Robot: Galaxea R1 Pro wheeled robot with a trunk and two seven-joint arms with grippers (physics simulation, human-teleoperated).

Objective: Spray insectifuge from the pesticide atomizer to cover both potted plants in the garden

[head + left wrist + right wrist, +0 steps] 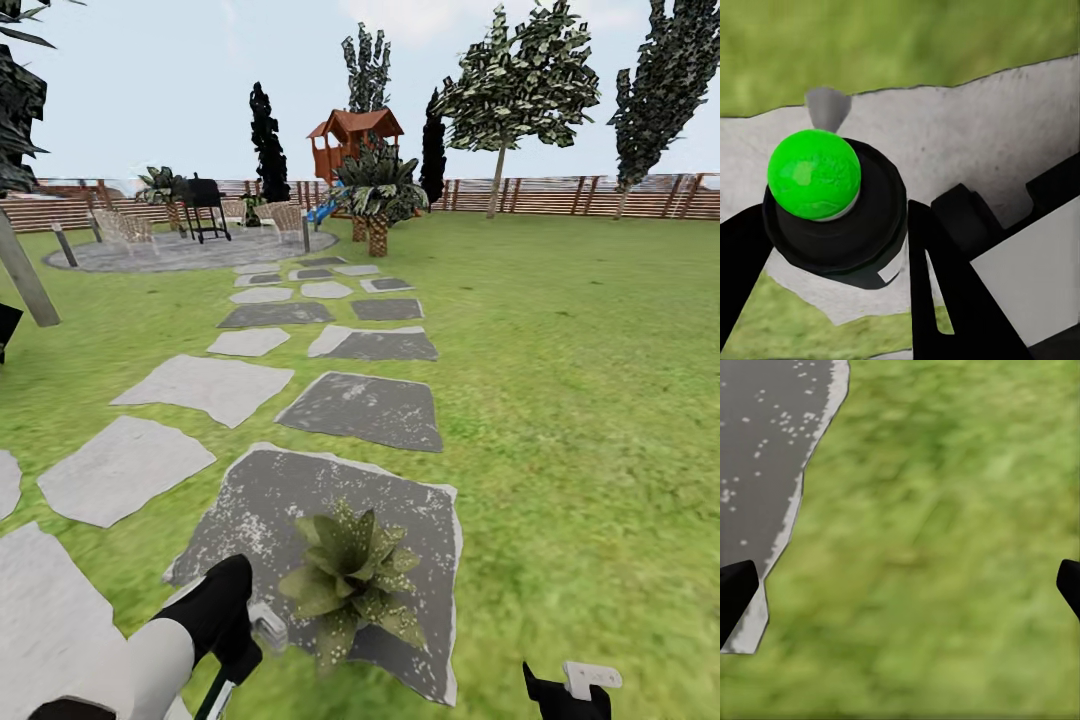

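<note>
Gripping atomizer [832, 214], L pincer [825, 247] beside potted plant [352, 580]; R pincer [900, 585] spread wide.

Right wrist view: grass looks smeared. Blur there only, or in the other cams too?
Right wrist view: grass is smeared, slab edge a bit crisper. Head view: nearby potted plant and slabs sharp, lawn soft, flat light, no strong shadows. Left wrist view: atomizer with its green dot sharp, grass behind it blurred.
</note>
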